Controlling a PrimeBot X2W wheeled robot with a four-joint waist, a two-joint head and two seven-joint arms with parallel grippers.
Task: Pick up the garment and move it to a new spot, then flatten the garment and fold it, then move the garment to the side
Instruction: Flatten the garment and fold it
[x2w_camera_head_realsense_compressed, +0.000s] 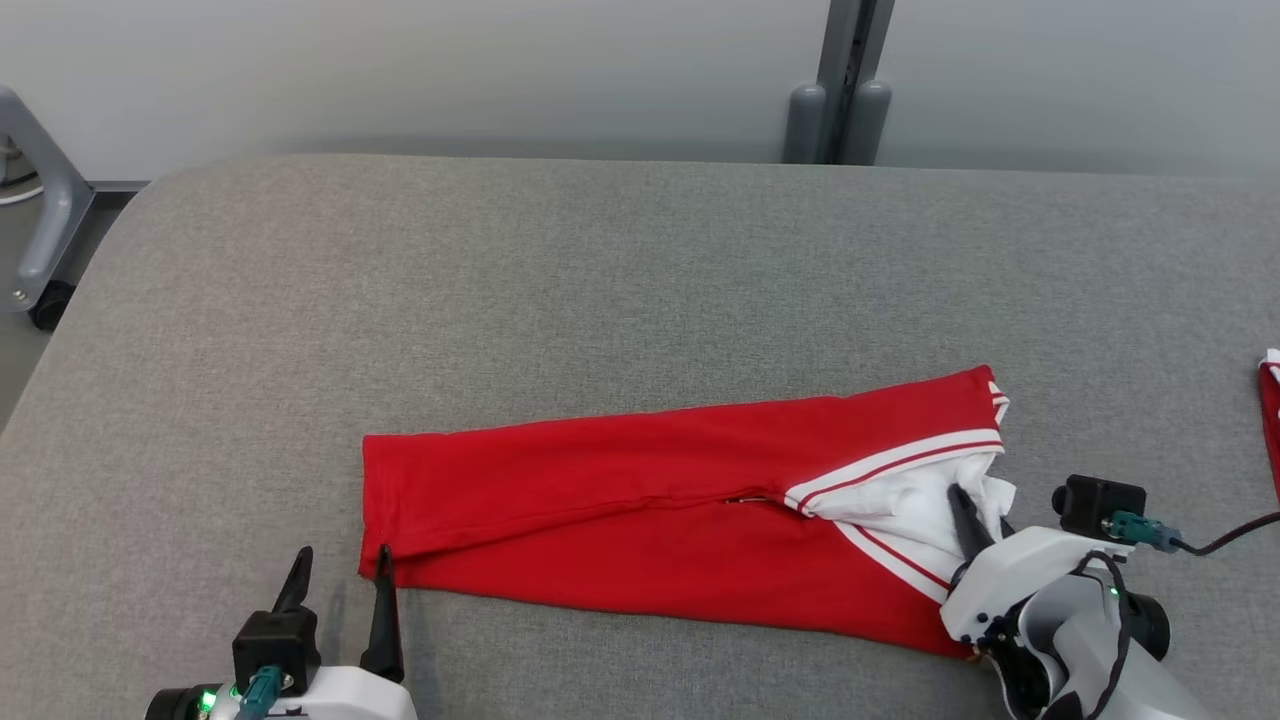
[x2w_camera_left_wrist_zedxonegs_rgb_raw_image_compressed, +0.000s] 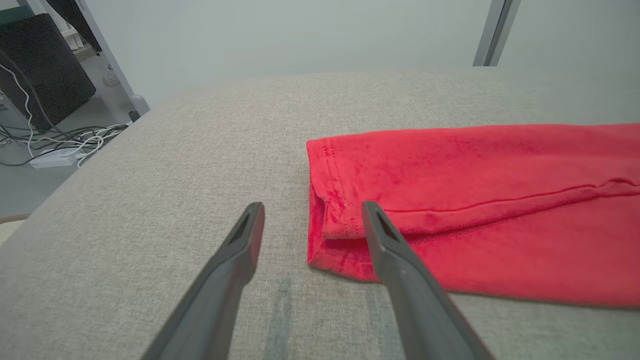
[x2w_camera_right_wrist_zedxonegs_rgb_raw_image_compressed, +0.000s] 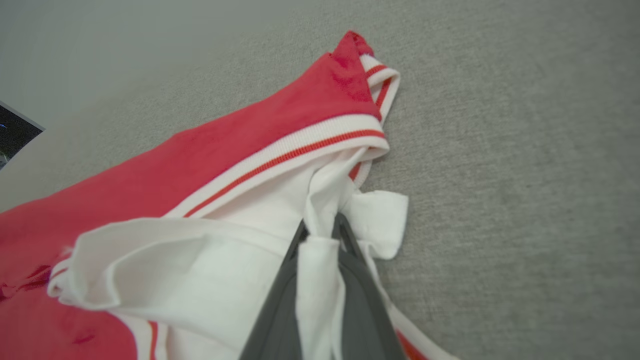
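Stretching left to right, the garment (x2w_camera_head_realsense_compressed: 620, 510) points its white-trimmed end rightward.

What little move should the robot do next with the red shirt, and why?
Probably lift the white-trimmed end with the right claw and fold it leftward over the garment. The right claw is already shut on the white fabric at that end of the red shirt, while the left claw stands open, the hem edge between its fingers, gripping nothing.
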